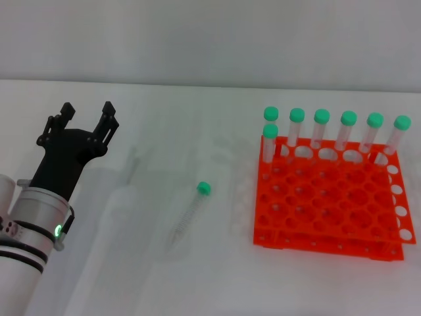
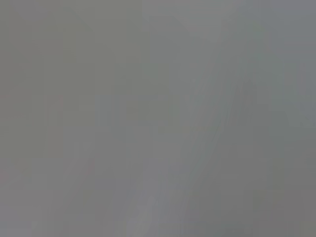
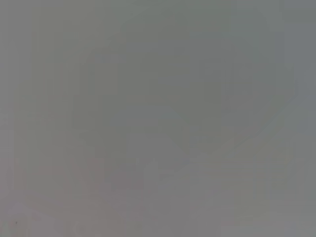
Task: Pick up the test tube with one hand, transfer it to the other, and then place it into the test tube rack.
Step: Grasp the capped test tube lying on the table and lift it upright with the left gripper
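Observation:
A clear test tube (image 1: pixel 189 214) with a green cap (image 1: pixel 204 188) lies on the white table in the head view, cap toward the far side, tip toward me. My left gripper (image 1: pixel 87 115) hovers over the table's left side, well left of the tube, open and empty. The orange test tube rack (image 1: pixel 329 197) stands at the right and holds several green-capped tubes (image 1: pixel 321 128) along its back row and far left corner. My right gripper is out of view. Both wrist views show only plain grey.
The white table (image 1: pixel 164 131) runs back to a pale wall. The lying tube sits between my left gripper and the rack, about a hand's width left of the rack's edge.

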`<state>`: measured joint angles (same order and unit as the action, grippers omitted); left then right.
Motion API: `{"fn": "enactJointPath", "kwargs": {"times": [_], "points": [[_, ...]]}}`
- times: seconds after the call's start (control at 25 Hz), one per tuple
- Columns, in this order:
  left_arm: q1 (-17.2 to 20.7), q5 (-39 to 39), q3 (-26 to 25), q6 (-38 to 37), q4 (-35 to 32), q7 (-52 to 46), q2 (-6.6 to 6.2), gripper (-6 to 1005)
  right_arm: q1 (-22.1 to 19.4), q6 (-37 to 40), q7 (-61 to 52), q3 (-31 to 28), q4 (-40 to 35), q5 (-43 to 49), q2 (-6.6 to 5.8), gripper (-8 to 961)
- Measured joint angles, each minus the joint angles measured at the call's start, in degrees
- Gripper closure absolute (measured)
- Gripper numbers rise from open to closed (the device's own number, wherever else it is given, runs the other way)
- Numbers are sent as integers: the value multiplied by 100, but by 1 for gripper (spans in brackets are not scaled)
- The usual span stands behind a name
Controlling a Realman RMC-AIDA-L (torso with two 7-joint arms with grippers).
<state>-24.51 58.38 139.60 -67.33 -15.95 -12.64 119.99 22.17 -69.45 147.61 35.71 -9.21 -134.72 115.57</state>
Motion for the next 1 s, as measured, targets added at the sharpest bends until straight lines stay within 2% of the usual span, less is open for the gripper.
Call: {"fn": "enactJointPath", "kwargs": {"times": [0.52,0.64,0.72,0.84,1.0], "points": [[-109,234,-9,385,-97,-775,-20,200,-2,0,1,-3,22,-2,0,85],[-301,260,-15,425,-145,-1216,-89,202,-4,1,-14,-3,20,-2,-4,86],[-503,181,-7,477,-2,-1760,-174,202,-1,1,-19,-3,13,-1,-6,87],[-776,-297,6,460,334,-3041,-435,203,43,-46,-25,27,14,-1,-5,88],[-1222,-1397,18,140,1001,-5035,-832,205,59,-116,-26,21,22,-1,-6,89]]}}
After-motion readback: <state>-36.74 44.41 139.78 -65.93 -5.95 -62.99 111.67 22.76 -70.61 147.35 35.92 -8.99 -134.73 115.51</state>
